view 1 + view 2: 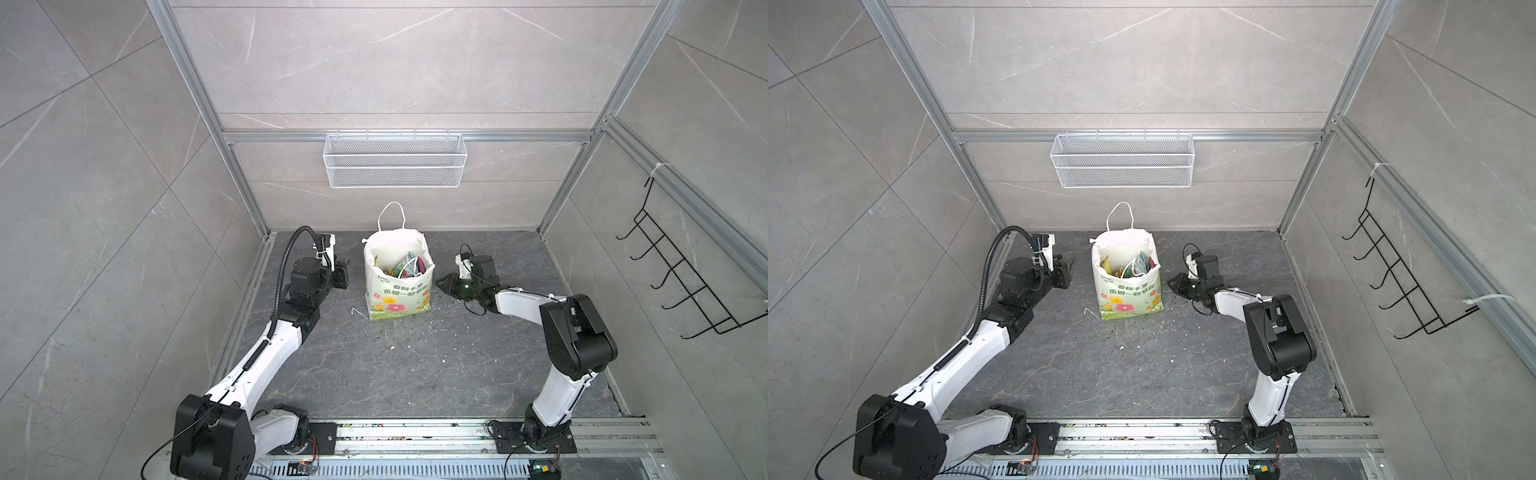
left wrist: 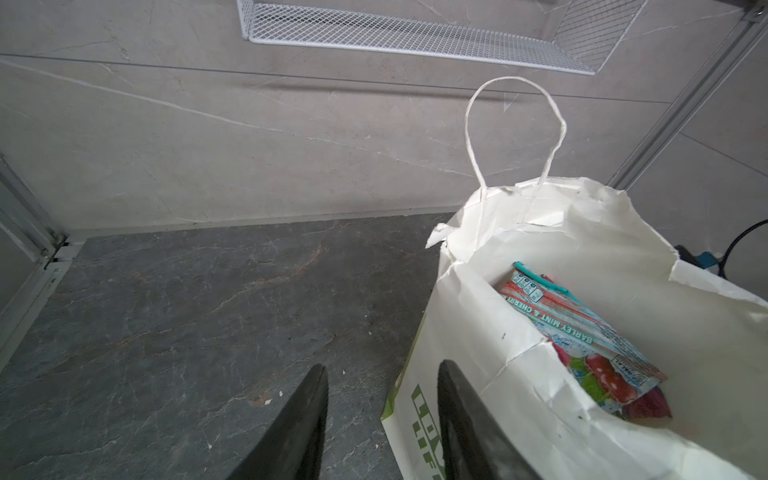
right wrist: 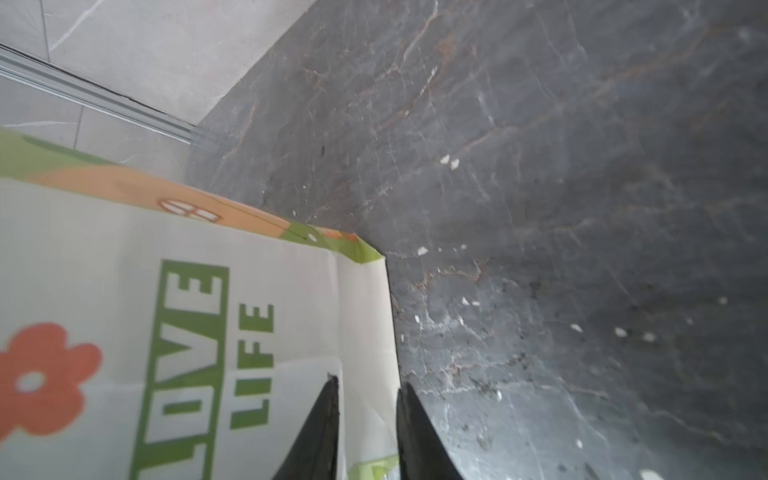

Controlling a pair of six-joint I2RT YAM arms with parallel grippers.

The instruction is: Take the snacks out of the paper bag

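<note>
The paper bag (image 1: 397,293) (image 1: 1129,293) stands upright and open-topped in the middle of the dark floor. Its white sides carry flower print and green lettering. The snacks (image 1: 409,266) (image 1: 1138,266) sit inside as a colourful bundle; in the left wrist view a red-and-teal packet (image 2: 582,328) lies on top. My left gripper (image 1: 344,272) (image 2: 382,374) is open, level with the bag's left side (image 2: 478,316) and just outside it. My right gripper (image 1: 441,284) (image 3: 368,386) stands at the bag's right side (image 3: 124,270) with a narrow gap between its fingers, and the bag's corner edge shows in that gap.
A white wire mesh basket (image 1: 395,166) hangs on the back wall above the bag. A black wire hook rack (image 1: 685,282) hangs on the right wall. One white cord handle (image 1: 392,214) stands up at the bag's far rim. Small white crumbs dot the floor (image 1: 395,374).
</note>
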